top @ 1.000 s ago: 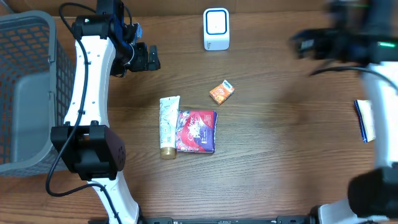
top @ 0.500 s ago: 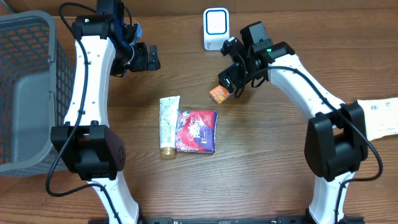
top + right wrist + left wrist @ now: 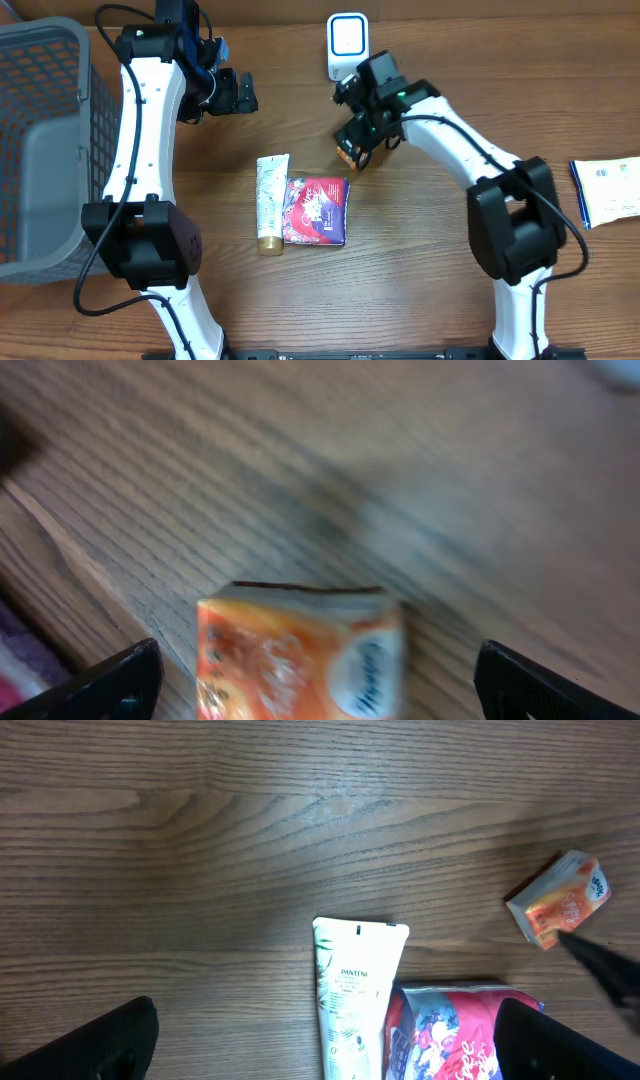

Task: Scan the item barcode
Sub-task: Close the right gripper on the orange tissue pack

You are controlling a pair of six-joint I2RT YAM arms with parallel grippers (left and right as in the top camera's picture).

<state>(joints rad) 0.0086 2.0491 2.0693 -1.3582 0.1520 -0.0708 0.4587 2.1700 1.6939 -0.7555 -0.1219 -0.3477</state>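
Swinging in from the far right over the last second, my right hand [image 3: 360, 143] now hangs directly over the small orange cardboard box [image 3: 560, 902], fingers spread wide either side and seemingly clear of it. The box has not moved: it lies flat on the wooden worktop [image 3: 430, 260], near the white barcode scanner [image 3: 347, 45]. My left hand [image 3: 228, 92] has stayed parked, fingers apart, empty. I judge the pick comes next, then the scan.
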